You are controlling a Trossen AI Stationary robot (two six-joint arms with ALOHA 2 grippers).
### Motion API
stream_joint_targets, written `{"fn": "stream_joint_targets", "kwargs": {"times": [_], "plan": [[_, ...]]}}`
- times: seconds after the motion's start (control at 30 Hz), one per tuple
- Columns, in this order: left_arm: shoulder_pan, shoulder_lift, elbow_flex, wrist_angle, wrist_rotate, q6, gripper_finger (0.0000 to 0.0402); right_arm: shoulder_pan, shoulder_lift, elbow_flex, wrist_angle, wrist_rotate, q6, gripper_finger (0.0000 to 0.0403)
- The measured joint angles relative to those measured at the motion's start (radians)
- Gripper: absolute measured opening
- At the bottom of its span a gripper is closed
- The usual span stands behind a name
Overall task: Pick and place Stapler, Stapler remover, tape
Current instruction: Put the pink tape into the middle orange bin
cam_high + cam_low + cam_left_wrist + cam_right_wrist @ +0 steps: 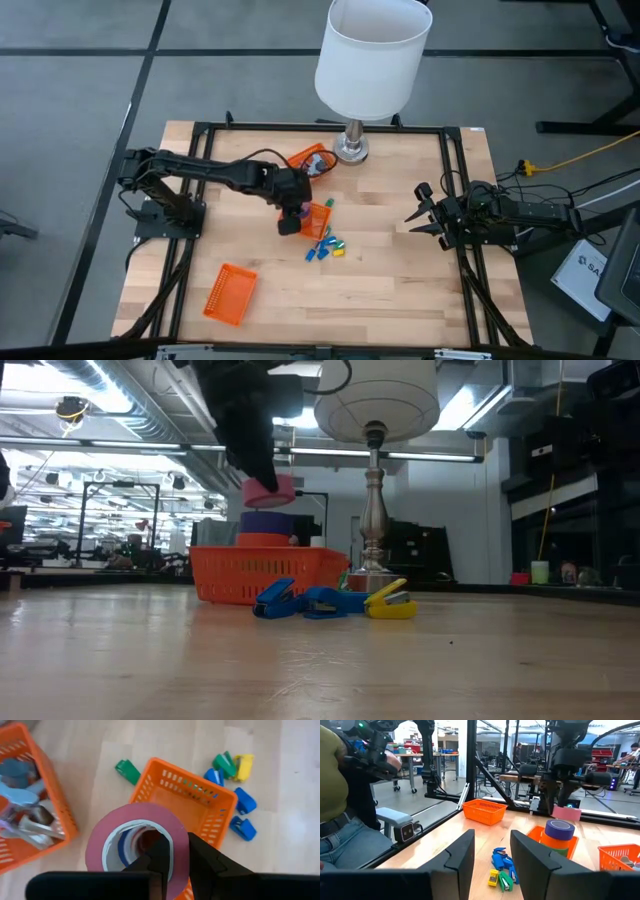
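- My left pincer (175,862) grips a pink tape roll (135,840) above the middle basket (200,802), mid-tabletop.
- Purple and orange rolls (559,836) already stacked inside.
- Little staplers (326,249) beside it.
- Lamp (352,148) at the far edge.
- Right pincer (418,210) open, right edge.

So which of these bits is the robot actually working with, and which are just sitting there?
In the job: pink tape roll in the left gripper; stacked tape rolls in the middle basket; small staplers; staple removers in the far basket.
Just there: lamp; empty basket; idle right gripper.
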Motion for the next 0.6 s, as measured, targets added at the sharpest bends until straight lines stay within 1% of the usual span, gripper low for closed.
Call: {"fn": "stream_joint_targets", "kwargs": {"times": [0.1,0.4,0.6], "plan": [[0.009,0.000,0.000,0.005,0.040,-0.011,0.0044,0.000,0.000,0.000,0.000,0.000,0.000,0.0129],[0.008,0.007,0.000,0.014,0.050,-0.063,0.0048,0.000,0.000,0.000,0.000,0.000,0.000,0.0129],[0.008,0.007,0.000,0.013,0.049,-0.066,0.0060,0.000,0.000,0.000,0.000,0.000,0.000,0.0129]]}}
